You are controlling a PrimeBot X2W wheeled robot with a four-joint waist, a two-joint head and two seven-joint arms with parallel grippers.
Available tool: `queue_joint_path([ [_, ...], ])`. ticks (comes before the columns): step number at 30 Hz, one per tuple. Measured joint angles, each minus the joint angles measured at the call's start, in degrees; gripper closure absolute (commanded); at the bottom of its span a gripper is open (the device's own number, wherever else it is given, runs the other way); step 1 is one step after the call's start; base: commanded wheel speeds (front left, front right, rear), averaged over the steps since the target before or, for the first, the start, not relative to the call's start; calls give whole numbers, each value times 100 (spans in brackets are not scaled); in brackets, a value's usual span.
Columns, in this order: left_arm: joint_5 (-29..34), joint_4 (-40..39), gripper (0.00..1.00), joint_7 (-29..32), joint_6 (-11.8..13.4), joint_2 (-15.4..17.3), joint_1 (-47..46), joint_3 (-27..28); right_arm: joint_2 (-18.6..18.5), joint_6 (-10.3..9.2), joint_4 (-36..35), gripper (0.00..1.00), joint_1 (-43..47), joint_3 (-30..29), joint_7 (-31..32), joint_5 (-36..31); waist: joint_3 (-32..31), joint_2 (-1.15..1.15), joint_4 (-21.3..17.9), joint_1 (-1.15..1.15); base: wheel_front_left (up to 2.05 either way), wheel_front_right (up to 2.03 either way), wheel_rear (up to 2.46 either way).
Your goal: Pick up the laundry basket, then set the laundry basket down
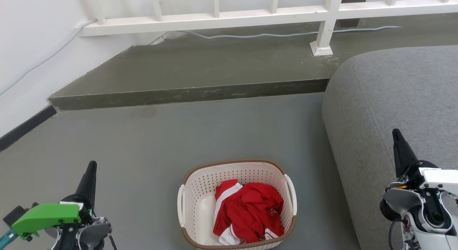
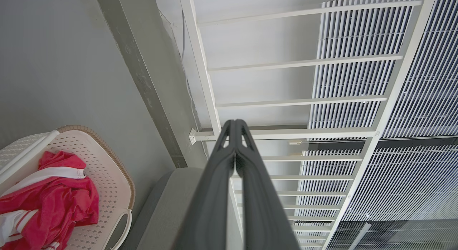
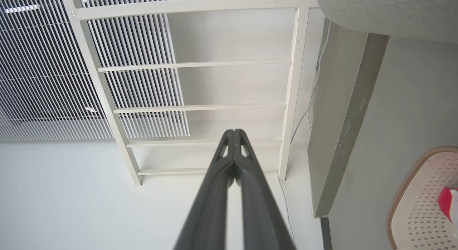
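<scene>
Now | left fingers (image 1: 88, 180) closed, pointing forward | right fingers (image 1: 401, 149) same | laundry basket (image 1: 232, 174) between

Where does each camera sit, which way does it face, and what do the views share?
Head view: on the head, looking forward and down at the floor; laundry basket low centre, left gripper and right gripper at the lower corners.
Left wrist view: on the left wrist, looking along its shut fingers toward the white railing; basket at lower left.
Right wrist view: on the right wrist, along its shut fingers toward the railing; basket at lower right.
Shared: all three show the basket, railing and grey sofa.
</scene>
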Motion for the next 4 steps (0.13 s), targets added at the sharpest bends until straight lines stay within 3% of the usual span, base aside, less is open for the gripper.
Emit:
queue_joint_path([
  [4, 0, 0, 100, 1, 0, -2, 0, 1, 0, 0, -4, 100, 1, -2, 0, 1, 0, 0, 0, 0, 0, 0, 0],
])
